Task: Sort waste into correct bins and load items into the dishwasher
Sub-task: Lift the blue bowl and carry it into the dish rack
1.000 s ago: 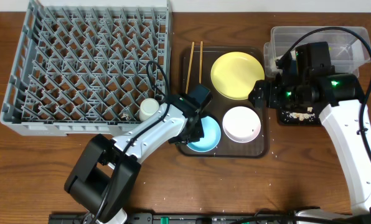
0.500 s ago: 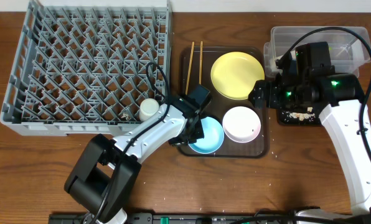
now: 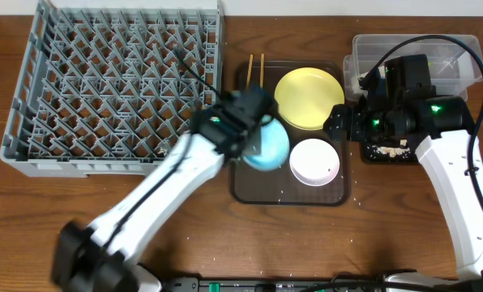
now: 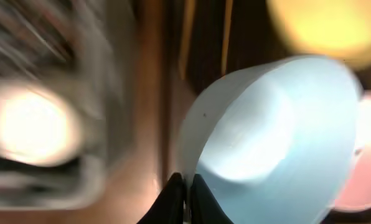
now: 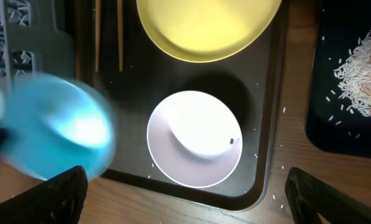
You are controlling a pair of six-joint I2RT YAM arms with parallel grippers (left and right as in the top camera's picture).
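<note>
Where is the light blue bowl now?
Overhead, the left gripper holds the light blue bowl over the brown tray, left of the white bowl.

Both arms: smooth white shell links, black joint housings. L arm (image 3: 156, 199) is blurred in the overhead view; dark wrist block, thin black cable (image 3: 194, 71) off its top. L end effector (image 4: 185, 193): two slim black tips, tapering. R arm (image 3: 456, 191): long white link, chunky black wrist module w/ green LED (image 3: 436, 105) lit, black cable loop (image 3: 424, 37) over it. R end effector (image 5: 187, 198): matte black wedge-shaped fingers (image 5: 58, 196). No markings legible.
</note>
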